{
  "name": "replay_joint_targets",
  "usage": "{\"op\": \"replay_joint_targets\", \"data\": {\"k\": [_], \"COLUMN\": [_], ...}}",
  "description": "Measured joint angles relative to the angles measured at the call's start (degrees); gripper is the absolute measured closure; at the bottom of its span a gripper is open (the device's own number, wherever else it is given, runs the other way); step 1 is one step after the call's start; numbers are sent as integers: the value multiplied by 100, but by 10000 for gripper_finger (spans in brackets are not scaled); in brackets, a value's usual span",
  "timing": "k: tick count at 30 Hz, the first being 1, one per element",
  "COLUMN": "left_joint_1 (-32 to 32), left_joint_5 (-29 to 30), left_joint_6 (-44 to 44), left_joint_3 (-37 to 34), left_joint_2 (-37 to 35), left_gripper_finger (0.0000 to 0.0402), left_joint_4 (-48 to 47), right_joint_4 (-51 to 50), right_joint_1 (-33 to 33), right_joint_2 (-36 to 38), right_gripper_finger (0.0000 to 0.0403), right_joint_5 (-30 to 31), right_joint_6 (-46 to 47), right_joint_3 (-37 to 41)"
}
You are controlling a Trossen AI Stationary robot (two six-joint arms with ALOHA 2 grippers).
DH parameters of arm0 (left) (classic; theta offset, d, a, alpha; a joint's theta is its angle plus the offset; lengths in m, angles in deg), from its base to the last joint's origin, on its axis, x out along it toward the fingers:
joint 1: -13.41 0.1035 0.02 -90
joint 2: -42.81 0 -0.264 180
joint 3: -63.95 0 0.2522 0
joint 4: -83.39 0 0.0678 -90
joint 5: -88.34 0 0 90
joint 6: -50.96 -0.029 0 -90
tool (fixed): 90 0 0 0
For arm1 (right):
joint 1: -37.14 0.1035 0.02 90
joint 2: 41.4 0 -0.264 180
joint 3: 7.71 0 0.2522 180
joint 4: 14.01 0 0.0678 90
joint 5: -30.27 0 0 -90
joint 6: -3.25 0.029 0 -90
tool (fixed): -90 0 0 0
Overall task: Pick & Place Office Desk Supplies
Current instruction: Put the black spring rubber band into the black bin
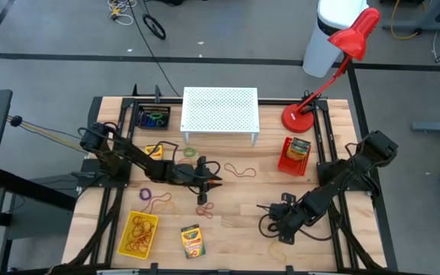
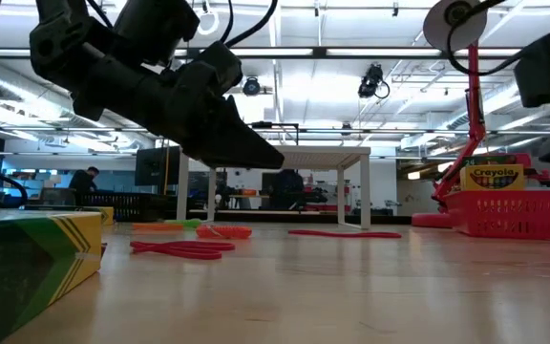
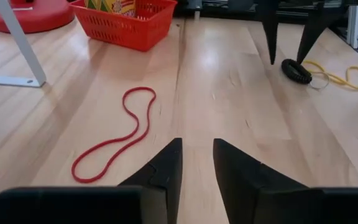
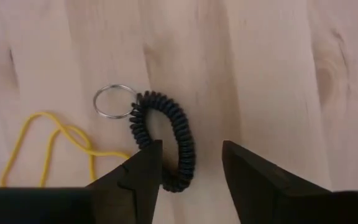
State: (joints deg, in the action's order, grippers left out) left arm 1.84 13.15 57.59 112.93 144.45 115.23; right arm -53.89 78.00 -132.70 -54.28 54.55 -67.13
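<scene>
In the right wrist view my right gripper (image 4: 191,162) is open and points down over a black coiled loop (image 4: 166,134) that lies flat on the table with a metal ring (image 4: 112,101) at one end. The coil's end sits between the fingers, close to one fingertip. A yellow rubber band (image 4: 55,143) lies beside it. My left gripper (image 3: 197,155) is open, empty and low over the table's middle (image 1: 214,180). A reddish rubber band (image 3: 114,140) lies flat just ahead of it. A crayon box (image 1: 192,241) lies near the table's near edge.
A red basket (image 1: 295,156) holds a crayon box, right of centre. The white perforated stand (image 1: 220,111) and the red lamp base (image 1: 296,118) are at the far side. There is a black tray of loops (image 1: 153,118) and a yellow tray of rubber bands (image 1: 137,233). More bands (image 1: 159,202) are loose on the wood.
</scene>
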Motion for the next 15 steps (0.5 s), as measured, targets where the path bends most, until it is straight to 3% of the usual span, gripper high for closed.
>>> {"op": "replay_joint_targets", "data": {"k": [11, 15], "left_joint_1": [134, 307], "left_joint_5": [-42, -493], "left_joint_6": [-20, 215], "left_joint_3": [0, 0], "left_joint_2": [-1, -1], "left_gripper_finger": [303, 303], "left_joint_4": [3, 25], "right_joint_4": [323, 317], "right_joint_1": [-4, -2], "right_joint_2": [-130, -57], "right_gripper_finger": [312, 362], "right_joint_5": [-37, 195], "right_joint_6": [-76, -74], "right_joint_3": [196, 214]}}
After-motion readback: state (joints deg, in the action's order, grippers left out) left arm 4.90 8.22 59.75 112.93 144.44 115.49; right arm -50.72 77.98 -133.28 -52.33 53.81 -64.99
